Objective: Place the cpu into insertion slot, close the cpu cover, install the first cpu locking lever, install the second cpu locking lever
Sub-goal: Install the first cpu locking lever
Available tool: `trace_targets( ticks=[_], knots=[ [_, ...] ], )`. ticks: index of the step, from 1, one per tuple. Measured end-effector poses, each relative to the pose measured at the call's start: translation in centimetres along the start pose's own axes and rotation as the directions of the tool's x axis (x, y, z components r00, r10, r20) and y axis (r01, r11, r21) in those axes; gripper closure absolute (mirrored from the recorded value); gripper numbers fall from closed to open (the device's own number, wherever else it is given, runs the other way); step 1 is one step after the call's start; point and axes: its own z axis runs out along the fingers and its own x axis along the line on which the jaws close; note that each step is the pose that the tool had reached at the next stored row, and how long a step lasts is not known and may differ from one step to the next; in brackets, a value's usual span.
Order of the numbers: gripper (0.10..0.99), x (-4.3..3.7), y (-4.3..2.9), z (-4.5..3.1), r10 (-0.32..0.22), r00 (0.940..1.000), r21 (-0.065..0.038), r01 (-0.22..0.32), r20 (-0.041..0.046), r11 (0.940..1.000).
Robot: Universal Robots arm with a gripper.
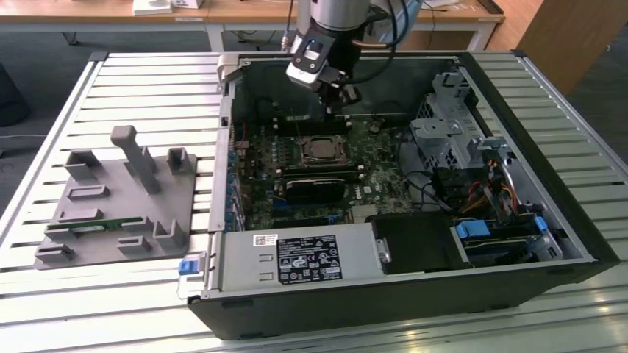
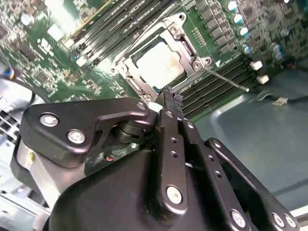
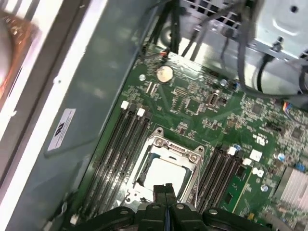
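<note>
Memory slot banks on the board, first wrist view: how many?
2. One bank lies between the chip socket and the case wall; the other is on the socket's opposite side. The gripper hides their near ends.

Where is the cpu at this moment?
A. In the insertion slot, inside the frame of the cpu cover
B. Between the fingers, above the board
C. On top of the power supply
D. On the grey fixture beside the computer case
A: in the second wrist view the cpu lies flat in the socket on the green board with the cpu cover framing it, while the gripper has its fingers shut on nothing.
</note>
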Motion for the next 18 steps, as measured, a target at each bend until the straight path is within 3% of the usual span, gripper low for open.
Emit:
trace_targets(
  ticks=[4, 8, 18],
  knots=[
    [0.980, 0.00, 0.00, 0.00, -0.072, 0.9974, 0.001, 0.072, -0.0009, 0.9974],
    [0.980, 0.00, 0.00, 0.00, -0.133, 0.9911, 0.002, 0.133, -0.0018, 0.9911],
    [0.980, 0.00, 0.00, 0.00, -0.272, 0.9623, 0.003, 0.272, -0.0039, 0.9623]
  ],
)
